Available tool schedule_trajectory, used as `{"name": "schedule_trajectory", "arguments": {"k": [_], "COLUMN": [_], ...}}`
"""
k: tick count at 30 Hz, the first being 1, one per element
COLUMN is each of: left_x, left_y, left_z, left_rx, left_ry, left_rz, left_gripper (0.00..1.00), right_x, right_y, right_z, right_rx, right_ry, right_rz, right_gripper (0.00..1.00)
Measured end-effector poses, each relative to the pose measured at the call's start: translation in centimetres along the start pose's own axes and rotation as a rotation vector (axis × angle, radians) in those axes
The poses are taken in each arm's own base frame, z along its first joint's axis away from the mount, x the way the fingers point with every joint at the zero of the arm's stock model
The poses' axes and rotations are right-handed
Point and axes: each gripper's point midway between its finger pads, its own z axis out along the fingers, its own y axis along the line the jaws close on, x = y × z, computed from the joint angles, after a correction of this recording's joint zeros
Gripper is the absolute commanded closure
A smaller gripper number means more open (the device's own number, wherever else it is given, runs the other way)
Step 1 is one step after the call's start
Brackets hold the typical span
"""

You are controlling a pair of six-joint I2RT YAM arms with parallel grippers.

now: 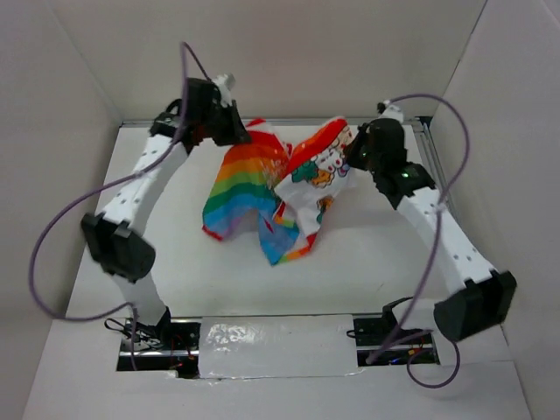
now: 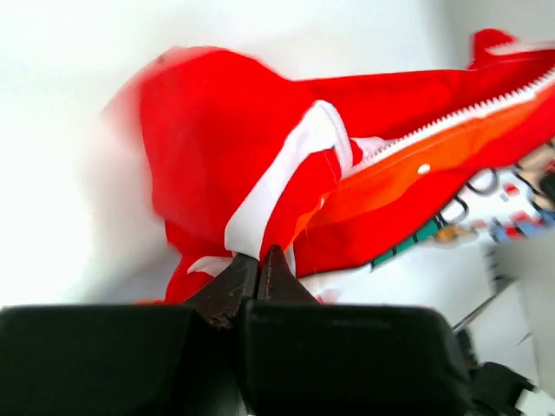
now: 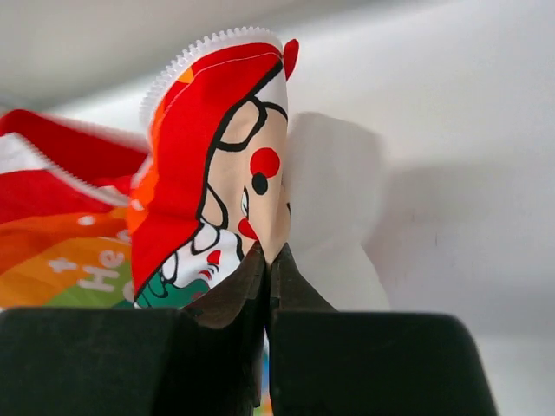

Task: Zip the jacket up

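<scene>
**Jacket hung between two pinch grips, front edges apart**

Left: my left gripper (image 1: 234, 125) had its jaws pressed together on a red fold of the jacket (image 1: 252, 182), with the cloth entering right at the tips. Just above the tips a white trim band (image 2: 277, 176) climbed to the right, and the zipper teeth (image 2: 473, 111) ran off further right. I judged this grip an anchor, keeping one front edge up where it could be reached.

Centre: the rainbow panel (image 1: 241, 188) sagged between the two grips, and its lower end appeared to rest on the table (image 1: 376, 262).

Right: my right gripper (image 1: 354, 157) was likewise clamped, on the printed front panel (image 3: 234, 173). The cloth rose straight above its tips to a second toothed edge (image 3: 186, 54).

Held this way, the two zipper halves stood apart and unjoined. I could not find the slider in any view.
</scene>
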Motion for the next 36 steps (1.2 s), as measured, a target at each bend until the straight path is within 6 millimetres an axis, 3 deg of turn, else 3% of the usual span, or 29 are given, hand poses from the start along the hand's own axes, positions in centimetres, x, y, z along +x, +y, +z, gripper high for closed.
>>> {"name": "schedule_trajectory", "arguments": {"k": [1, 4, 7, 10, 11, 13, 15, 18, 22, 27, 28, 29, 30, 31, 32, 34, 35, 36], "left_x": [-1.9, -6.0, -6.2, -3.5, -2.7, -1.8, -1.9, -2.9, -4.2, -4.7, -4.6, -4.3, -3.9, -3.4, -3.0, -1.4, -0.5, 0.7], "left_y": [-1.8, -7.7, -11.7, -14.1, -14.7, -15.4, -15.2, -14.0, -11.3, -6.9, -5.8, -4.5, -3.2, -1.6, -0.1, 3.3, 4.9, 6.9], "left_z": [-3.3, -16.4, -28.5, -36.9, -38.6, -39.8, -38.8, -35.1, -28.9, -19.8, -17.5, -14.6, -11.7, -8.1, -4.9, 2.4, 5.6, 8.9], "left_rx": [0.036, 0.165, 0.275, 0.376, 0.405, 0.442, 0.437, 0.379, 0.270, 0.107, 0.071, 0.031, -0.009, -0.052, -0.099, -0.179, -0.217, -0.255], "left_ry": [-0.090, -0.408, -0.675, -0.835, -0.858, -0.865, -0.835, -0.757, -0.644, -0.495, -0.459, -0.411, -0.360, -0.293, -0.230, -0.094, -0.027, 0.036], "left_rz": [0.035, 0.167, 0.287, 0.378, 0.404, 0.430, 0.424, 0.381, 0.297, 0.146, 0.122, 0.089, 0.063, 0.030, 0.001, -0.069, -0.096, -0.119], "left_gripper": [1.00, 1.00, 1.00, 1.00, 1.00, 1.00, 1.00, 1.00, 1.00, 1.00, 0.92, 0.85, 0.68, 0.21, 0.01, 0.01, 0.01, 0.01], "right_x": [-3.1, -9.8, -12.9, -13.5, -13.7, -13.9, -14.0, -13.4, -11.9, -7.4, -6.3, -4.9, -3.2, -1.3, 0.8, 4.8, 6.8, 8.4], "right_y": [1.2, 3.6, 4.7, 5.5, 5.6, 5.7, 5.6, 5.0, 4.5, 4.0, 3.9, 3.7, 3.6, 3.2, 2.7, 1.5, 0.8, 0.1], "right_z": [-2.4, -10.7, -19.0, -26.0, -28.0, -30.6, -31.3, -29.1, -23.3, -13.0, -10.7, -8.2, -5.7, -3.2, -0.5, 3.9, 5.9, 7.3], "right_rx": [-0.044, -0.162, -0.278, -0.411, -0.451, -0.500, -0.506, -0.446, -0.342, -0.226, -0.202, -0.177, -0.152, -0.119, -0.080, -0.001, 0.040, 0.079], "right_ry": [-0.087, -0.313, -0.480, -0.591, -0.623, -0.667, -0.681, -0.632, -0.516, -0.279, -0.223, -0.163, -0.096, -0.026, 0.046, 0.178, 0.243, 0.295], "right_rz": [-0.007, -0.034, -0.071, -0.110, -0.117, -0.132, -0.139, -0.146, -0.160, -0.193, -0.198, -0.201, -0.207, -0.210, -0.214, -0.229, -0.239, -0.240], "right_gripper": [1.00, 1.00, 1.00, 1.00, 1.00, 1.00, 1.00, 1.00, 1.00, 0.98, 0.96, 0.87, 0.83, 0.72, 0.42, 0.18, 0.09, 0.08]}}
